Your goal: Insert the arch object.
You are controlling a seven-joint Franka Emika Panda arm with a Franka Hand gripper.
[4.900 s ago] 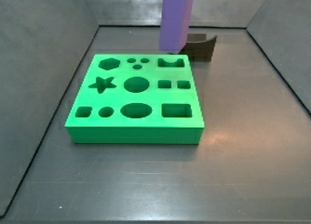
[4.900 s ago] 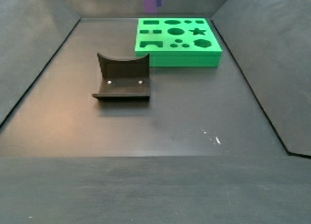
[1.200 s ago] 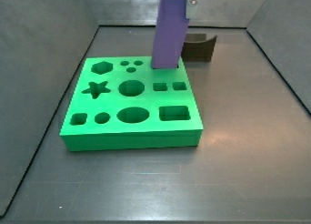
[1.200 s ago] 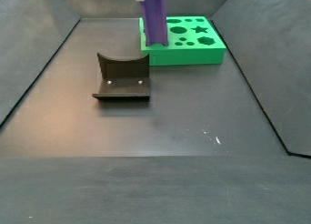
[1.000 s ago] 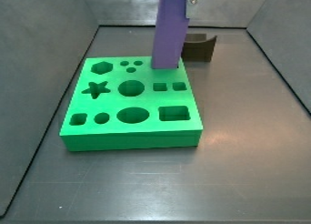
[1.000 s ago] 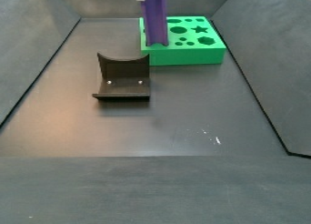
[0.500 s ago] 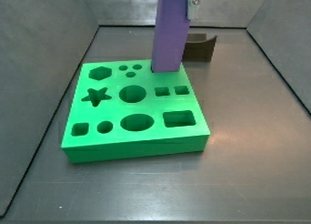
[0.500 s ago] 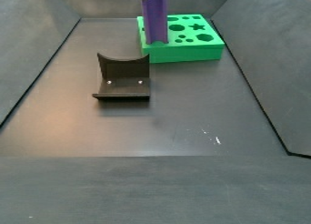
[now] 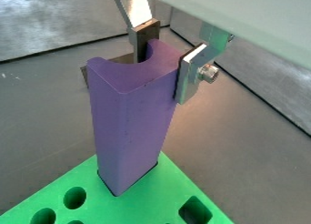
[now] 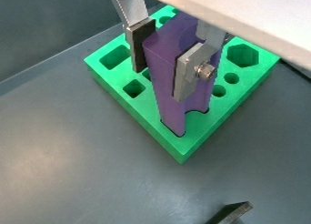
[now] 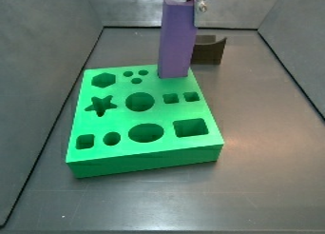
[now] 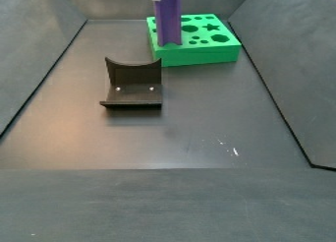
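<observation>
Grey metal surface carries the board. Fingers of the gripper pinch the tall purple bar (upright, lower end resting on the board's 1 o'clock area, judged not yet seated). Arm descends vertically from above. Fixture stands well apart. No separate arch block can be identified; insertion appears unfinished.

Counter: dark grey, matte and flat, with a pale scuff toward 4 o'clock.
Walls: plain grey panels. The back wall is at 12 o'clock, and the side walls slope up at 9 o'clock and 3 o'clock.
Light: soft and even, with a dull sheen on the back wall.
Pincer: at the 12 o'clock end, clamped on a purple bar.
</observation>
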